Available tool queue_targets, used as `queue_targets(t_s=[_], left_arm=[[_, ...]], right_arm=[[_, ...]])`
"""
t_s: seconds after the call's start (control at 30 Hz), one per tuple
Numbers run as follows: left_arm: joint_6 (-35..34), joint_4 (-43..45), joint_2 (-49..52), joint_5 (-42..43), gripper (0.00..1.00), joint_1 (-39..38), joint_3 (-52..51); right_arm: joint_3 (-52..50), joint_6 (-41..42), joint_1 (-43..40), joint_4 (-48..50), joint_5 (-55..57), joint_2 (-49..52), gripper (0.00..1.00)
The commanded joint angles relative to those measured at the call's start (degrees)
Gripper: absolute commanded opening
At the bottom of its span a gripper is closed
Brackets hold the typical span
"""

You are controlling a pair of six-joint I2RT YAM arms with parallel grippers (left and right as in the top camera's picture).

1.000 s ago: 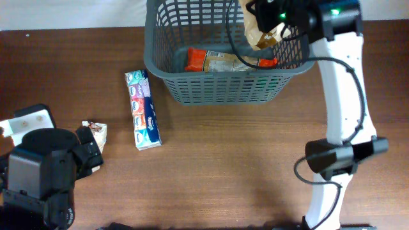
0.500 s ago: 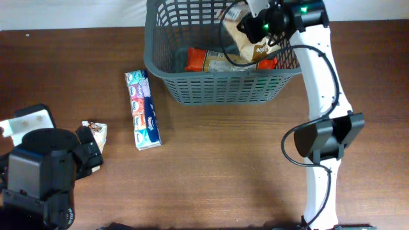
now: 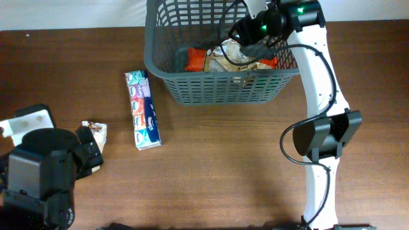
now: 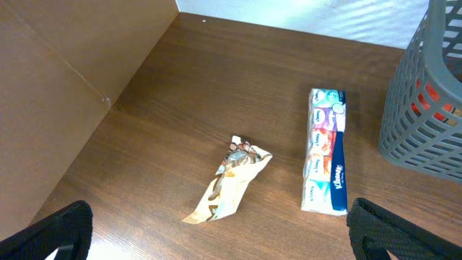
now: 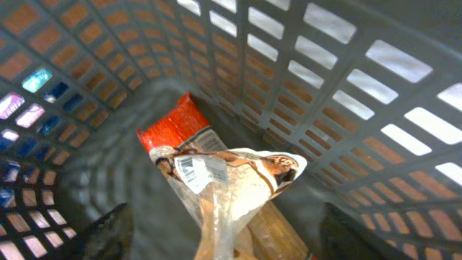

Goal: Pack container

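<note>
- Found the container (image 3: 217,89) at the far edge of the table (image 3: 243,166), cut off at the top even from overhead.
- Had the right gripper (image 5: 225,213) inside it; showed, in the right wrist view alone, fingers parted either side of a beige packet (image 5: 231,177) overlapping an orange packet (image 5: 173,130).
- Held the left gripper (image 4: 216,209) wide open over a brown wrapper (image 4: 231,184) near a tissue pack (image 4: 325,152), both outside the container.

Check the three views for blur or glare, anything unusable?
Overhead: container sharp, light even. Left wrist: tissue pack crisp, white strip at top blown out. Right wrist: container lattice blurred and backlit, packet soft but readable.
</note>
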Motion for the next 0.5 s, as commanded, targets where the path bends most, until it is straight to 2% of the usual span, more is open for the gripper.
queue_targets(t_s=[0.0,0.03,0.07,0.23,0.47], left_arm=[[-0.76,0.07,0.13,0.44,1.00,0.35,-0.11],[-0.76,0.07,0.13,0.44,0.99,0.35,-0.11],[-0.76,0.07,0.13,0.44,1.00,0.35,-0.11],[-0.76,0.07,0.15,0.42,1.00,0.35,-0.11],[-0.76,0.07,0.13,0.44,1.00,0.35,-0.11]], right_arm=[[4.13,4.92,-0.48,0.61,-0.04,-0.22,0.80],[5.81,5.95,-0.63,0.59,-0.02,-0.70,0.83],[8.74,7.76,-1.09,0.52,0.26,-1.49,0.99],[18.36,12.96,-4.15,-2.43,8.50,-4.33,0.99],[29.11,15.65,-12.33,-16.20,22.12,-7.80,0.99]])
